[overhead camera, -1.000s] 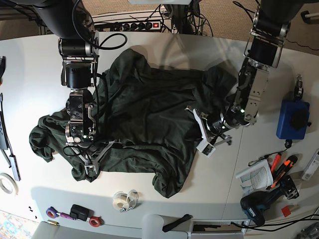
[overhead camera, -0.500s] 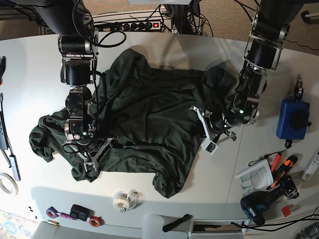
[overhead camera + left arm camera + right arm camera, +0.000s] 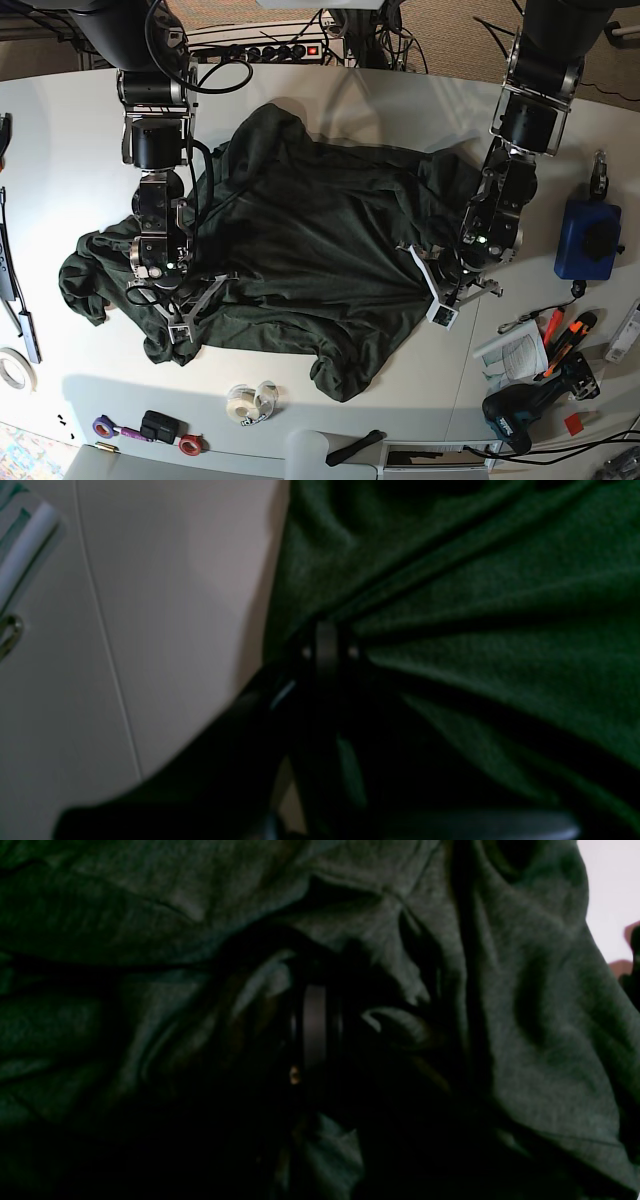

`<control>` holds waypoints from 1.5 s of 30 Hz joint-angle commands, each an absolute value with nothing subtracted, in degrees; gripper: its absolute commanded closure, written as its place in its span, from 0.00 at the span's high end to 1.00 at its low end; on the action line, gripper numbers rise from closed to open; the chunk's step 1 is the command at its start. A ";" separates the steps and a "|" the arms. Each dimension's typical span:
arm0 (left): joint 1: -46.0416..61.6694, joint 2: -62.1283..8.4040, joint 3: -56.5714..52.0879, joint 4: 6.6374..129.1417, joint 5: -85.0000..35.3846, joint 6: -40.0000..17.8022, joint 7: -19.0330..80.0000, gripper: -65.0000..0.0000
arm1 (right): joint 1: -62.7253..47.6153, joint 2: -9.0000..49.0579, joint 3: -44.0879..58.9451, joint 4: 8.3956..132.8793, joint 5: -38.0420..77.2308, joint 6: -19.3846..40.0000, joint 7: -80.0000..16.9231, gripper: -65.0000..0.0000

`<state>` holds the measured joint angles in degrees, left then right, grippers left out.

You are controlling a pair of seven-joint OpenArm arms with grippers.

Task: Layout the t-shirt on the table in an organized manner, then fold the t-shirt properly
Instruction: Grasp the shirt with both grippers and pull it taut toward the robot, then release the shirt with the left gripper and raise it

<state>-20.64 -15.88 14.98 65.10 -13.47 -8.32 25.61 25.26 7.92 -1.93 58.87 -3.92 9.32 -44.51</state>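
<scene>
The dark green t-shirt [image 3: 310, 250] lies rumpled and partly spread across the middle of the white table [image 3: 60, 150]. My left gripper [image 3: 433, 292] is shut on the shirt's right edge, and taut folds run from that pinch back into the cloth. In the left wrist view the closed fingertips [image 3: 326, 645] pinch the green fabric [image 3: 475, 605] beside bare table [image 3: 175, 580]. My right gripper [image 3: 186, 318] is low on the shirt's left part and shut on the cloth. Bunched fabric [image 3: 525, 990] surrounds its dark closed fingers [image 3: 312, 1025] in the right wrist view.
A blue pouch [image 3: 585, 238] lies right of the left arm. A booklet [image 3: 508, 355], orange-handled tools [image 3: 565, 335] and a drill [image 3: 520, 412] sit at the front right. Tape rolls [image 3: 250, 400] lie in front of the shirt. Black tools [image 3: 10, 290] line the left edge.
My left gripper has moved right and toward the front with the shirt's edge, pulling the right side of the cloth flatter. My right gripper has barely shifted.
</scene>
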 commanded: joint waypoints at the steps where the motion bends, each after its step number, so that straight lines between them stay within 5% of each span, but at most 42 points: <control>1: -22.09 -16.23 14.83 65.84 -13.21 -7.86 24.03 0.00 | 25.45 8.45 -1.80 58.65 -5.10 8.32 -47.44 0.00; 12: -25.21 -16.23 14.83 65.73 -8.73 -0.80 22.44 0.00 | 25.58 8.40 -1.80 58.65 -6.07 2.44 -47.09 0.00; 19: -26.06 -16.36 14.83 65.73 -12.32 -1.08 21.65 0.00 | 25.56 8.43 -1.74 59.61 -6.04 1.61 -43.81 0.00; 28: -25.87 -18.59 14.81 65.73 -15.25 -1.48 21.50 0.00 | 25.54 8.40 -1.76 75.26 -6.02 4.10 -47.92 0.00; 30: -25.87 -19.35 14.81 65.73 -15.22 -1.50 21.52 0.00 | 25.54 8.40 -1.76 79.53 -5.72 5.74 -49.91 0.09; 32: -25.85 -20.18 14.81 65.73 -15.25 -1.50 21.58 0.01 | 25.54 8.40 -1.76 83.09 -3.44 8.14 -51.94 0.29; 34: -25.85 -20.86 14.81 65.73 -15.27 -1.50 21.69 0.17 | 25.54 8.38 -1.83 85.54 1.54 11.55 -54.06 0.44; 38: -25.65 -21.45 14.50 65.98 -15.25 0.60 21.80 0.40 | 25.04 7.01 -1.83 87.37 9.98 16.84 -58.06 0.45; 42: -23.49 -21.43 11.14 68.55 -17.04 1.76 21.82 0.40 | 22.31 4.08 -3.07 87.37 15.84 22.59 -58.98 0.45; 45: -20.45 -21.43 6.66 71.94 -22.33 -3.68 22.76 0.40 | 18.59 2.26 -7.53 87.37 18.79 26.26 -58.92 0.45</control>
<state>-18.96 -20.82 6.98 70.87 -22.46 -4.16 23.99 16.97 2.44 -7.73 86.32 18.09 25.56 -60.10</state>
